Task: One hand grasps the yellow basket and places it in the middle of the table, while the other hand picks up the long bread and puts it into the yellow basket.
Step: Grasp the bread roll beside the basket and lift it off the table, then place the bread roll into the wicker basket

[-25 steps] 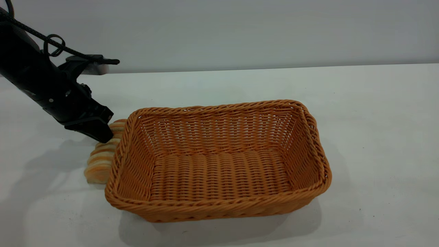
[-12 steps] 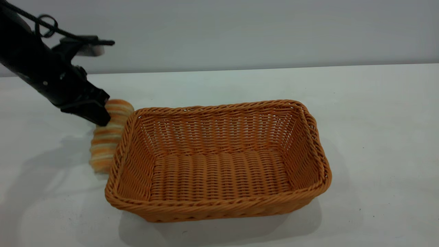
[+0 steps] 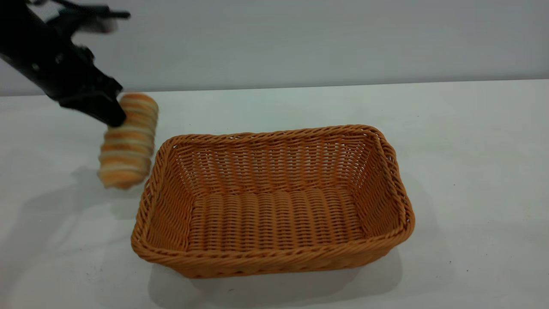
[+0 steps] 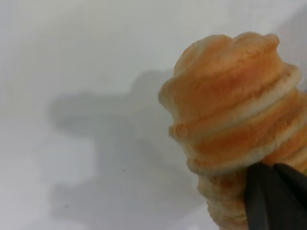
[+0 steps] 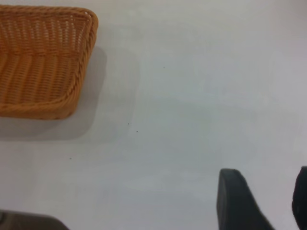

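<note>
The yellow basket (image 3: 274, 201) rests empty on the white table (image 3: 472, 150), about mid-table. My left gripper (image 3: 115, 116) is shut on the upper end of the long bread (image 3: 126, 141), which hangs tilted in the air just left of the basket's left rim, casting a shadow on the table. In the left wrist view the long bread (image 4: 235, 129) fills the right side of the picture, with a black finger (image 4: 268, 196) pressed against it. My right gripper (image 5: 261, 191) is outside the exterior view; its wrist view shows it open over bare table, well away from the yellow basket (image 5: 43, 57).
A pale wall rises behind the table's far edge (image 3: 300, 86). Bare tabletop lies to the right of the basket and in front of it.
My left gripper has risen and drawn slightly left, lifting the long bread off the table from beside the basket's left side. The basket has not moved.
</note>
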